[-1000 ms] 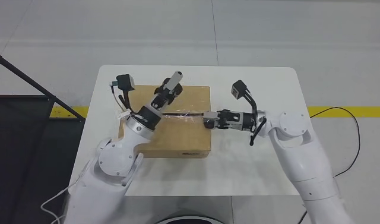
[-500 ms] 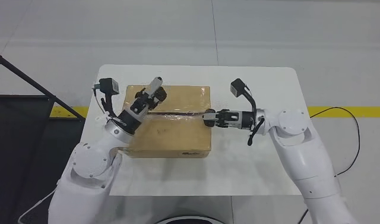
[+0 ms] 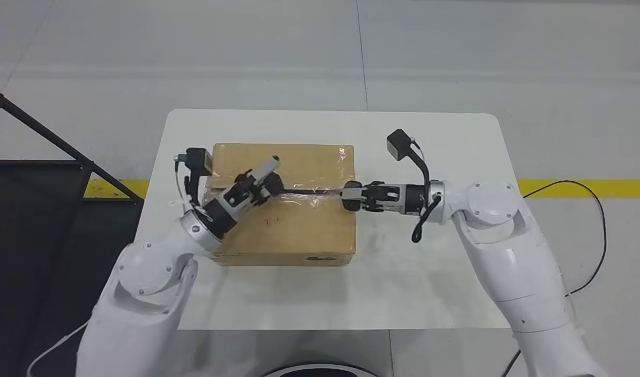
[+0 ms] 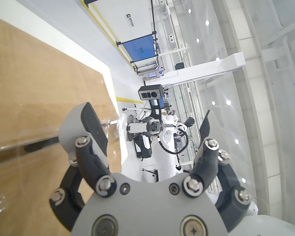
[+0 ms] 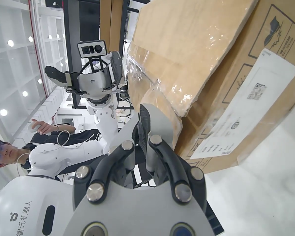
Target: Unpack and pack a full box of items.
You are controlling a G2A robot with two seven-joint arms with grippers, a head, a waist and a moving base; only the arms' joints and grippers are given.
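White arms (image 3: pixel 500 252); black cables (image 3: pixel 424 222); grey left claw (image 4: pixel 147 114), black pads (image 4: pixel 94 124)

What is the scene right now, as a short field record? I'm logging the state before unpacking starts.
box: cardboard, flaps closed, on the white table
tape: clear strip along the top seam
left gripper: open, over the box top by the tape
right gripper: shut, at the seam's end on the box edge
label: white, on the box side
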